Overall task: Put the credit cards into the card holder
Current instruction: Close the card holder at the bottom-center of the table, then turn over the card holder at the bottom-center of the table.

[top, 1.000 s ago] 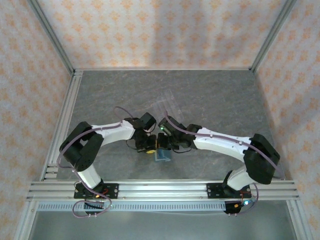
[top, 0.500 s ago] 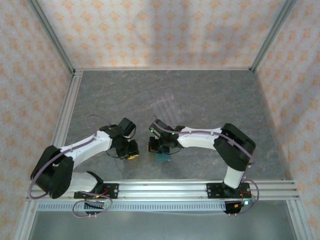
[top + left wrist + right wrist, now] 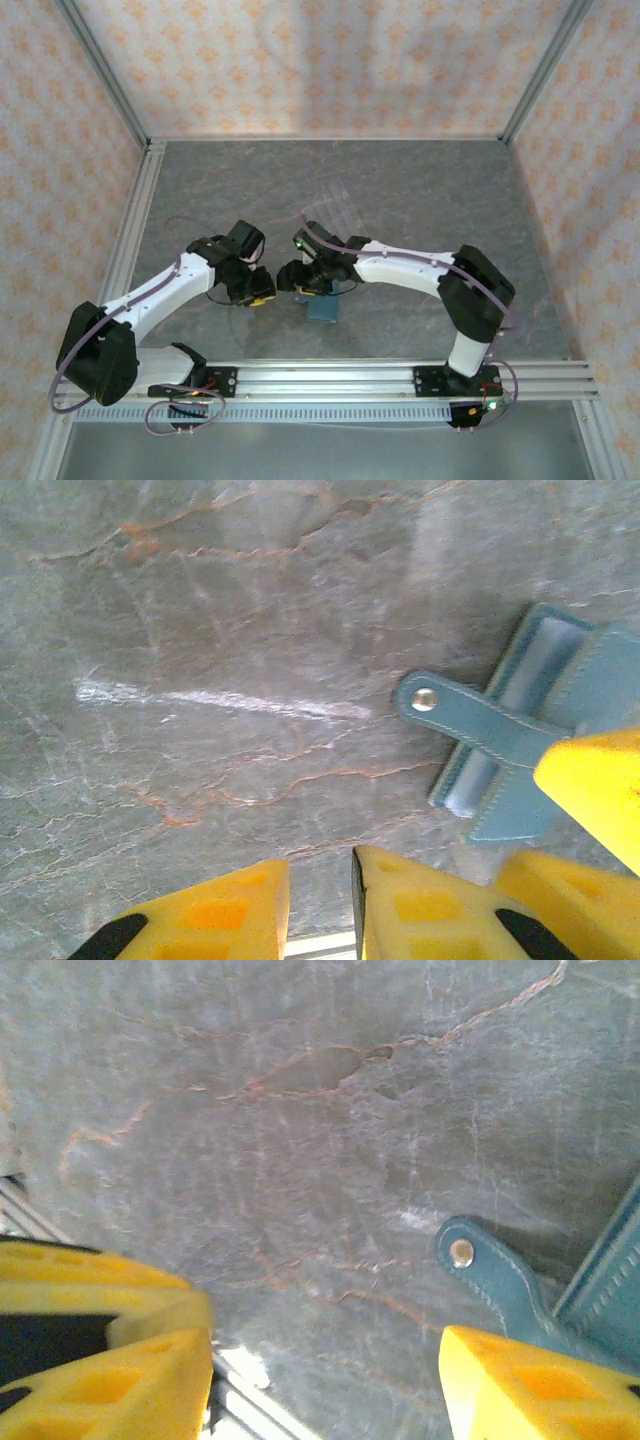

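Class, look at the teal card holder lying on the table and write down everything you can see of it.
The card holder is a small teal-blue wallet, leather-like, with stitched edges and paler blue panels. A narrow strap crosses it and sticks out, ending in a round metal snap that is unfastened. It lies flat on the grey marbled table, towards the near edge. The open right gripper hovers by the strap; whether it touches cannot be told.

Tabletop [image 3: 430, 200]: grey stone-look, thin orange veins, soft glare patches. Walls [image 3: 330, 70] on 3 sides: pale wallpaper w/ peach floral repeat. Alu rails [image 3: 330, 375] along near edge; alu posts [image 3: 103, 70] at back corners.
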Robot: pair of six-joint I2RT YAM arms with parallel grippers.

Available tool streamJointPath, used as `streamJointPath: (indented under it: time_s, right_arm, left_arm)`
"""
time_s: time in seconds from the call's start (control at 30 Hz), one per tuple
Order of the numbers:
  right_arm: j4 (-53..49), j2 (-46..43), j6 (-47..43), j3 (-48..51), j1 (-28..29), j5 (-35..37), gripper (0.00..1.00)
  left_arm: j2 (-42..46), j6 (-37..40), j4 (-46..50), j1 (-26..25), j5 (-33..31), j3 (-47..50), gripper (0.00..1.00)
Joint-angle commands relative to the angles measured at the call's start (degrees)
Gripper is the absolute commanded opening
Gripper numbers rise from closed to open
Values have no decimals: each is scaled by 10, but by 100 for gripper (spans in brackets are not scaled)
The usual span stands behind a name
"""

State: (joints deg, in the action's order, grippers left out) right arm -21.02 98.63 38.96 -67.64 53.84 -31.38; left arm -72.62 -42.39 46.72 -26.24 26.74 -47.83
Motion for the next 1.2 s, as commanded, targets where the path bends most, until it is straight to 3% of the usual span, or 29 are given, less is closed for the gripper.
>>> streamJointPath:
  time_s: [0.0,0.23,0.4,0.57,0.67,0.9,1.17]
  right_arm:
    - [-78,-57,-22,-26,-14,-11,66]
    - [-140,-148,-17,34,-63,21,64]
    - [-97,-209,-4,141,-99,2,57]
    - [-64,-206,-10,196,-122,-40,54]
    - [-26,-207,-8,224,-122,-46,56]
    - [50,-189,-10,265,-124,-68,62]
    - [139,-106,-15,270,-124,-91,65]
  left_arm:
    - [10,22,47,1,-1,-26,25]
    - [4,13,29,-28,29,-71,28]
    - [-89,-17,-9,-109,13,-145,26]
    - [-196,-34,-33,-145,17,-204,18]
    - [-238,-31,-30,-146,12,-211,13]
    - [-298,-20,-57,-143,-1,-170,11]
    - [-317,-12,-94,-132,-1,-108,10]
